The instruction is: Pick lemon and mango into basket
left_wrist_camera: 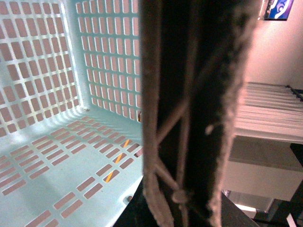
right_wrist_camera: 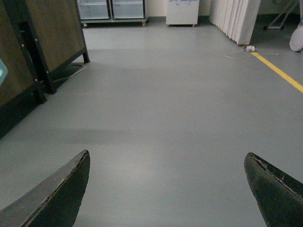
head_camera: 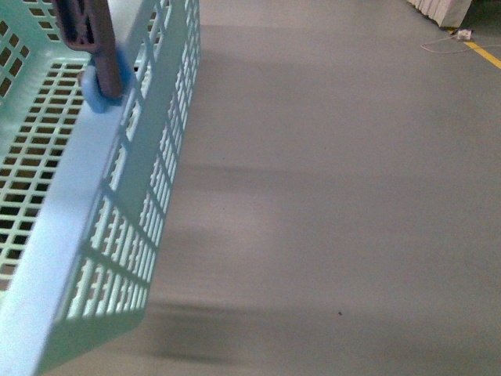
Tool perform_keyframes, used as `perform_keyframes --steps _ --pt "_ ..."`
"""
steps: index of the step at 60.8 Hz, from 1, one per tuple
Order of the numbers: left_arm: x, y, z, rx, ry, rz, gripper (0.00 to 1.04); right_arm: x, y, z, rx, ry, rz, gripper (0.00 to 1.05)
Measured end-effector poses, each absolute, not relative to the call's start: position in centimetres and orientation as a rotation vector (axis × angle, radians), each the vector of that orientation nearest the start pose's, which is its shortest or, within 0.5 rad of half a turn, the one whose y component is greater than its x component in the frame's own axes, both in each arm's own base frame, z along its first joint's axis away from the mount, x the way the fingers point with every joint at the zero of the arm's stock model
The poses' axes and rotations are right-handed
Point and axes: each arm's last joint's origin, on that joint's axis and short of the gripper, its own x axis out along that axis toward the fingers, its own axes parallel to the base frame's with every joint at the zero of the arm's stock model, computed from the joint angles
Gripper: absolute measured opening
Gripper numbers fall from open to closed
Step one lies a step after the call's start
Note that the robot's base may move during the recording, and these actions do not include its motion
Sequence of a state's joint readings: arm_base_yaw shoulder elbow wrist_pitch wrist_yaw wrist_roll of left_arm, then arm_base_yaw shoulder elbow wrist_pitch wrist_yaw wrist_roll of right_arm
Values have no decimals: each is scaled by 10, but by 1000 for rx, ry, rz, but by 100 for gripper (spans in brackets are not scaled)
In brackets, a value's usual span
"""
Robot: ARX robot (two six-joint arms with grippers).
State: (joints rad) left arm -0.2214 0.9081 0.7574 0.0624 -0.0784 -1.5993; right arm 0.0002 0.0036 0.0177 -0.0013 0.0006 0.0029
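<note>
Just one basket — aqua, slotted.

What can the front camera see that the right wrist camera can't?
Only the front view shows the aqua basket close up, with its slotted wall and brown handle. Only the right wrist view shows the right gripper, open with nothing in it, a wooden cabinet, and glass-door cabinets far off. A tiny aqua sliver at its edge may be the basket. Both show the grey floor, the yellow line and a small white thing beside it.
</note>
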Motion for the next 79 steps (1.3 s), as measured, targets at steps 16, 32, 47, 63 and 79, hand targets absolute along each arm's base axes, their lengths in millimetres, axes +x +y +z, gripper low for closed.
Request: perform_keyframes --steps 16,32,47,63,79 --pt "200 -43 327 -1574 182 -41 6 97 0 169 3 -13 0 96" --pt "200 -43 327 -1573 182 -41 6 97 0 169 3 -13 0 96" --pt "200 -43 326 -1573 184 -40 6 97 0 169 3 -13 0 96" --pt "200 -43 326 -1573 183 -40 6 97 0 169 2 -12 0 96" --pt "200 -43 326 -1573 184 -40 6 97 0 169 3 -13 0 96"
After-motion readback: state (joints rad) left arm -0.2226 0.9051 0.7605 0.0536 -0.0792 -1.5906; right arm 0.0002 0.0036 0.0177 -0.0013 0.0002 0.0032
